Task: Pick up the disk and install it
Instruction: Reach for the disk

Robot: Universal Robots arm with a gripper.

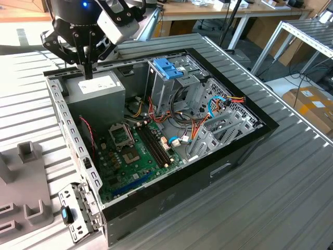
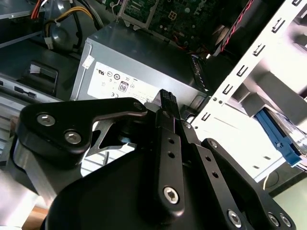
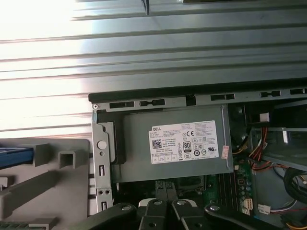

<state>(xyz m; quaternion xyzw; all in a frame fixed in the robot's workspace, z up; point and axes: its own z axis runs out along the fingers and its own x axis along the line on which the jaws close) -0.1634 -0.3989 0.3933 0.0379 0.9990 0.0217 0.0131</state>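
My gripper [image 1: 88, 73] hangs over the back left corner of the open computer case [image 1: 171, 187], just above the grey power-supply box [image 1: 99, 89]. Its two black fingers lie pressed together with nothing between them, as both wrist views show [image 2: 166, 96] [image 3: 166, 186]. The disk appears as a blue side rail with a silvery body [image 2: 280, 141] beyond the case's perforated wall. In the first wrist view its blue edge [image 3: 14, 157] rests on the grey holder [image 3: 43, 187] beside the case. The gripper is well apart from it.
Inside the case are the green motherboard [image 1: 132, 156], bundled cables [image 1: 187, 135] and a metal drive cage with a blue handle [image 1: 167, 67]. The case stands on a ribbed metal table [image 1: 270, 198]. The grey slotted holder [image 1: 26, 182] is at the exterior view's left.
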